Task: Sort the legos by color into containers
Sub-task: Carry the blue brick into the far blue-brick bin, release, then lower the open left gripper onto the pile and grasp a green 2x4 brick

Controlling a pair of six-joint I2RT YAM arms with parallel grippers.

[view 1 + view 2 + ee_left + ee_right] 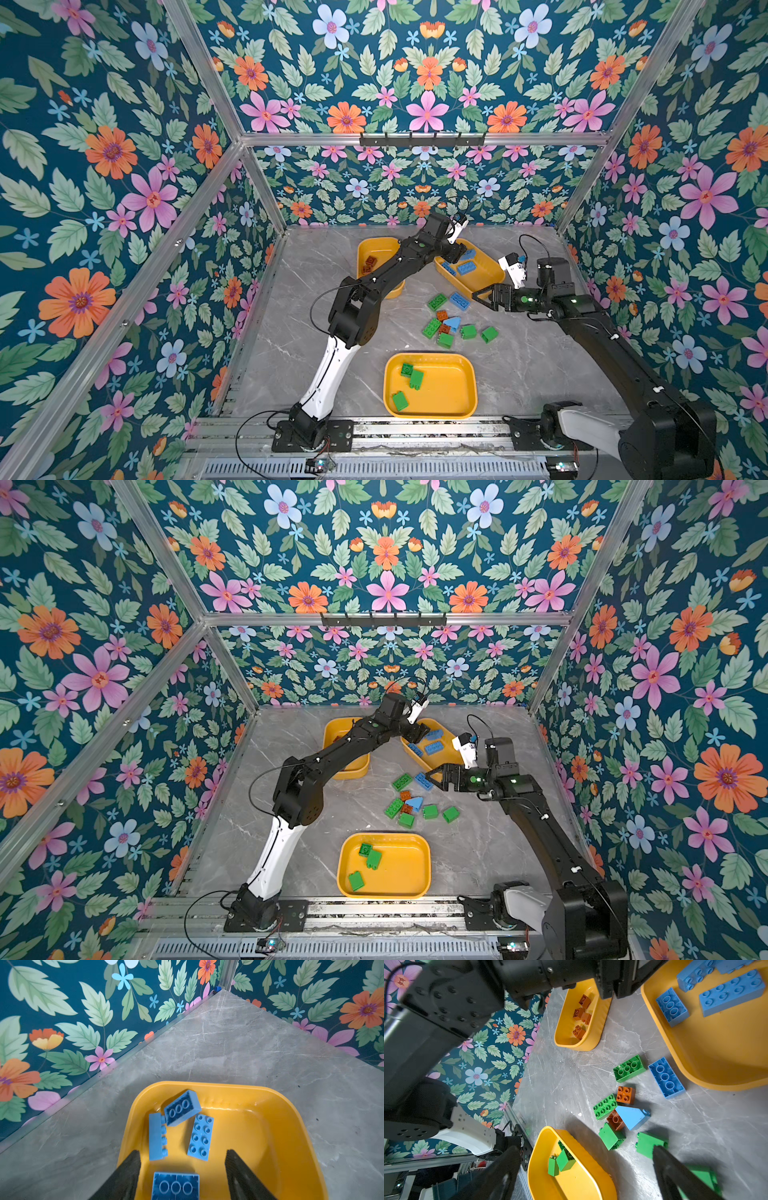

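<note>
Three yellow trays on the grey bench (pixel 532 374), and roughly half the sorting done by the look of it. Far left: brown tray (pixel 376 249), holding a few reddish-brown bricks (pixel 370 264). Next, at the near edge: green tray (pixel 449 390) with three green bricks inside.

Then the loose pile out on the bench between the trays: five green, two brown, one blue oblong (pixel 459 300) and one light-blue sloped piece (pixel 452 322).

Behind that, the blue tray (pixel 484 270), with the left end effector (pixel 182 1151) hanging over it. Jaws apart, nothing pinched, one blue brick (pixel 175 1185) lying flat in the tray right underneath and three more beyond.

Furthest right: right end effector (pixel 484 296), spread fully wide, empty, just beside that blue oblong.

Handling-wise: hard, light, stiff plastic, so no worry about crushing. Smooth walls though, so probably slippery if pinched off-centre. Best bet for the oblong: across the two long flat sides, mid-length. Lies hollow side up, by the way.

Trickier one: the slope, jammed against a brown brick (pixel 444 329). Better taken by its two flat parallel faces, never the ramp, and probably only after clearing the neighbours.
</note>
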